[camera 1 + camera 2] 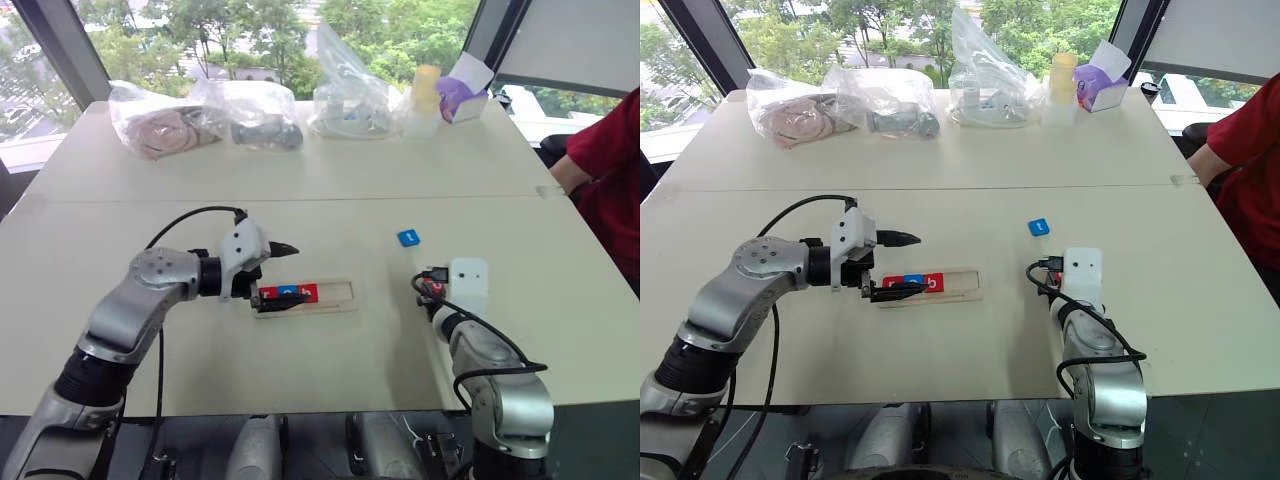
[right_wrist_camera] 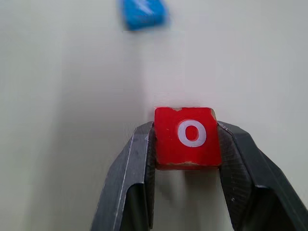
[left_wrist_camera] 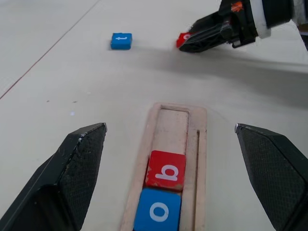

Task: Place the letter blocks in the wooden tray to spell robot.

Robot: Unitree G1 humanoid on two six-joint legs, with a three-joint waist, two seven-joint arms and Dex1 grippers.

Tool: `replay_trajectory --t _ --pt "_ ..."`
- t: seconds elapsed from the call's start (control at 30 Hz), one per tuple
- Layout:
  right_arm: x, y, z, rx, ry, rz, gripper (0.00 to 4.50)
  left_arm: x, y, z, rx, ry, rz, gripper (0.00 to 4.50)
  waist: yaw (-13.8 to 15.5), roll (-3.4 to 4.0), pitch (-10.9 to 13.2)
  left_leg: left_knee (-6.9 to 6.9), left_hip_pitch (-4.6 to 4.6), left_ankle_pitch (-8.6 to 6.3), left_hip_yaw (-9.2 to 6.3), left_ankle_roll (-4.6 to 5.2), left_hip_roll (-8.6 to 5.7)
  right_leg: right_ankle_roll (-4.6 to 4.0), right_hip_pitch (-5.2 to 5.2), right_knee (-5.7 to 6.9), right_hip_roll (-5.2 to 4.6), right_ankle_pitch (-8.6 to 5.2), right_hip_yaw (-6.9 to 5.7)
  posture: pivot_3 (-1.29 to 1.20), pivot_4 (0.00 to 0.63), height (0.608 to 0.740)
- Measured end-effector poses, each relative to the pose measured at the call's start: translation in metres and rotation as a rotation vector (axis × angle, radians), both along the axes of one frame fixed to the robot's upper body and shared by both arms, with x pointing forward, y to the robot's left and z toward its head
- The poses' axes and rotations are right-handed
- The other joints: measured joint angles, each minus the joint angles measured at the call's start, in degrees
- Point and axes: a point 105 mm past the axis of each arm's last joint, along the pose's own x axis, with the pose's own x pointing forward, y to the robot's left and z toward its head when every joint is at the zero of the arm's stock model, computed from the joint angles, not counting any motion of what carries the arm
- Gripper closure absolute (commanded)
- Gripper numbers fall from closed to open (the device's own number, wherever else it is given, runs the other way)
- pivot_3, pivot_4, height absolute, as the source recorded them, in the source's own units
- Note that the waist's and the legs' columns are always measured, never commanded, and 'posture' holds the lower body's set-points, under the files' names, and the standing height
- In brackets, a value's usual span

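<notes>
A red "o" block is pinched between the two black fingers of the right gripper, white letter facing up, above the pale table. Just ahead of it on the table lies a blue "t" block, apart from everything else. Further to the left, the wooden tray is seen lying lengthwise on the table. Three blocks are seated in its left part: a red one at the end, then a blue "o" block, then a red "b" block; the right part of the tray is bare wood. The left gripper is held over the tray's filled end with its fingers spread wide, one on each side of the tray, nothing between them.
</notes>
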Motion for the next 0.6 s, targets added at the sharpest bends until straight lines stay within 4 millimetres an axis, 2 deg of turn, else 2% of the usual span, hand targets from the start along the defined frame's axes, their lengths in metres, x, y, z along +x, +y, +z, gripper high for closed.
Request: replay_trajectory --t 0.03,0.23,0.27,0.4,0.53,0.6 --pt "0.002 0.002 0.000 0.001 0.000 0.005 3.32 0.000 -0.002 -0.002 -0.004 0.005 -0.009 0.00 0.0 -0.01 0.0 0.00 0.00 0.00 -0.01 0.00 0.01 0.03 0.01 0.00 0.03 0.02 0.00 0.00 0.150 0.740" --pt "0.006 0.003 -0.001 -0.001 0.002 0.016 0.36 0.002 -0.003 -0.003 0.002 -0.012 -0.016 0.00 -0.2 -0.05 0.0 0.00 0.02 0.00 -0.01 0.00 0.04 0.05 0.02 -0.01 0.04 0.03 0.00 0.00 0.150 0.740" --pt "0.006 0.001 -0.001 -0.013 0.000 0.015 0.06 0.002 -0.003 -0.003 0.001 -0.012 -0.016 0.00 -0.2 -0.05 0.0 0.00 0.03 0.00 -0.01 0.00 0.04 0.05 0.02 0.00 0.04 0.03 0.00 0.00 0.150 0.740" --pt "0.009 -0.001 0.007 -0.060 -0.023 0.106 0.06 -0.002 0.004 -0.010 0.018 0.022 -0.009 0.00 -0.6 -0.02 0.0 -0.01 0.00 0.00 -0.02 0.00 0.05 0.05 0.01 0.00 0.03 0.03 0.00 0.00 0.150 0.740" --pt "0.017 0.001 0.038 -0.131 -0.154 0.407 0.06 -0.007 0.024 -0.002 0.031 0.087 0.004 0.00 -0.9 0.00 0.0 -0.01 -0.02 0.00 -0.04 0.01 0.06 0.07 0.05 -0.09 -0.01 0.02 -0.02 0.00 0.150 0.740" --pt "0.022 -0.007 0.042 -0.177 -0.177 0.549 0.06 -0.009 0.029 0.006 0.032 0.094 -0.006 0.00 -0.8 0.00 0.0 -0.01 0.02 0.00 0.02 0.01 0.04 0.05 0.21 -0.24 -0.01 -0.01 -0.09 0.00 0.150 0.740"
